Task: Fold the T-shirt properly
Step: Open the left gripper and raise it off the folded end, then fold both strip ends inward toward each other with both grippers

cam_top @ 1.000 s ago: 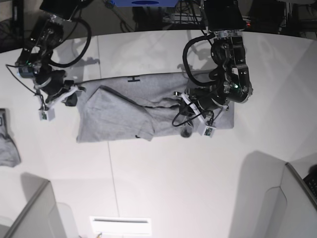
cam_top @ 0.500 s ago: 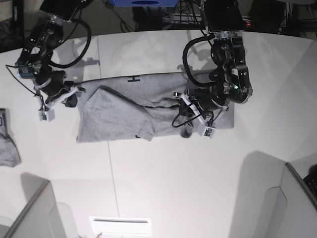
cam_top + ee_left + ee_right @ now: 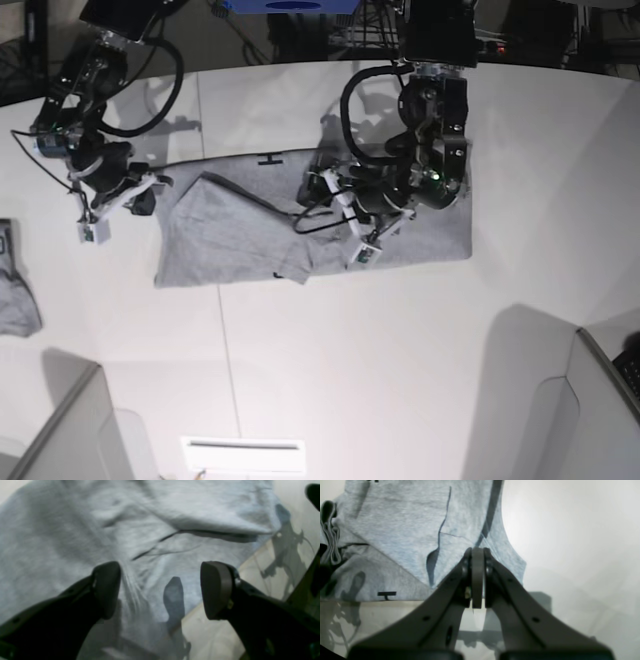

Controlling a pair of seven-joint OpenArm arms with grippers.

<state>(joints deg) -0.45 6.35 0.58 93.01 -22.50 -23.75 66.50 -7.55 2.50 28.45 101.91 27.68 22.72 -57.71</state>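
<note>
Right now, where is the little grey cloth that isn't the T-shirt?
In the base view, the small grey cloth lies at the far left edge of the white table, apart from the T-shirt.

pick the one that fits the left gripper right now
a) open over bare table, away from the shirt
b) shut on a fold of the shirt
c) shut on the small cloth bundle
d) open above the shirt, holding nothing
d: the left wrist view shows the left gripper with its jaws spread wide and nothing between them, above the grey T-shirt.

Left tool (image 3: 160, 590) spread apart, right tool (image 3: 477, 576) closed.
</note>
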